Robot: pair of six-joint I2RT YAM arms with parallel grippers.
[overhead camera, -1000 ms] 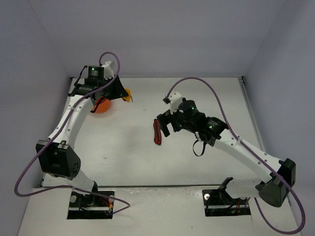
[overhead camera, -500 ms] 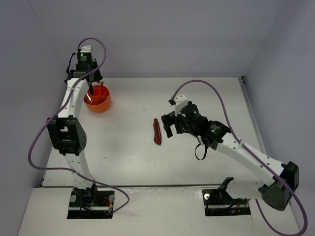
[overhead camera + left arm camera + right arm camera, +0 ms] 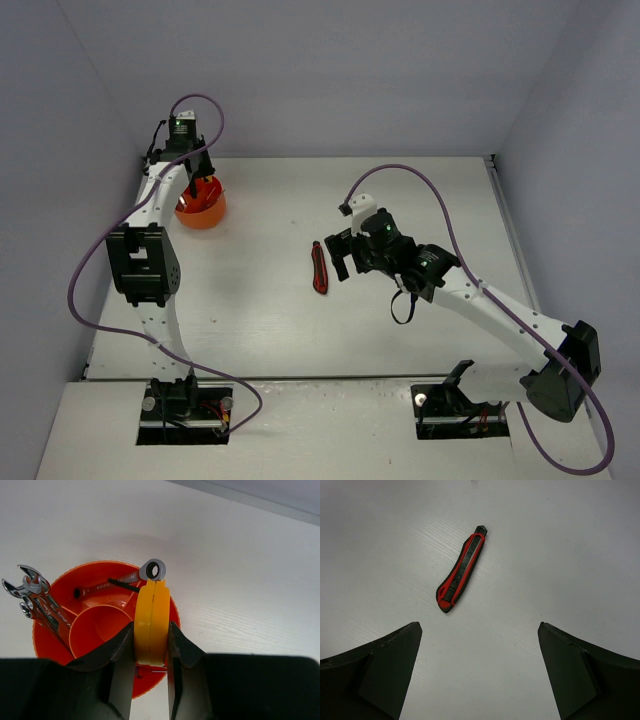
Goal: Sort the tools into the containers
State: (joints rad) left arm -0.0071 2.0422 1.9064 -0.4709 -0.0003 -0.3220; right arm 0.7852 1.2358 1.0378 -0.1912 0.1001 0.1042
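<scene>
The orange-red tub (image 3: 207,212) stands at the table's back left. In the left wrist view the tub (image 3: 95,570) holds several silver wrenches (image 3: 36,595) leaning over its left rim and one ring wrench (image 3: 147,572) at its far side. My left gripper (image 3: 151,630) is shut on the round yellow-orange tape measure (image 3: 151,615), held edge-on just above the tub. The red-black tool (image 3: 319,268) lies on the table mid-centre. My right gripper (image 3: 480,635) is open and empty, hovering just beside that tool (image 3: 460,570). The blue-red screwdriver is not in view.
Grey walls close in the table at the back and on both sides. A thin black rod (image 3: 123,584) lies in the tub beside the ring wrench. The table edge (image 3: 300,378) runs in front of the arm bases.
My left arm has swung back and straightened, bringing the tape measure from the tub's right side to directly over the tub. The right arm has hardly moved.
</scene>
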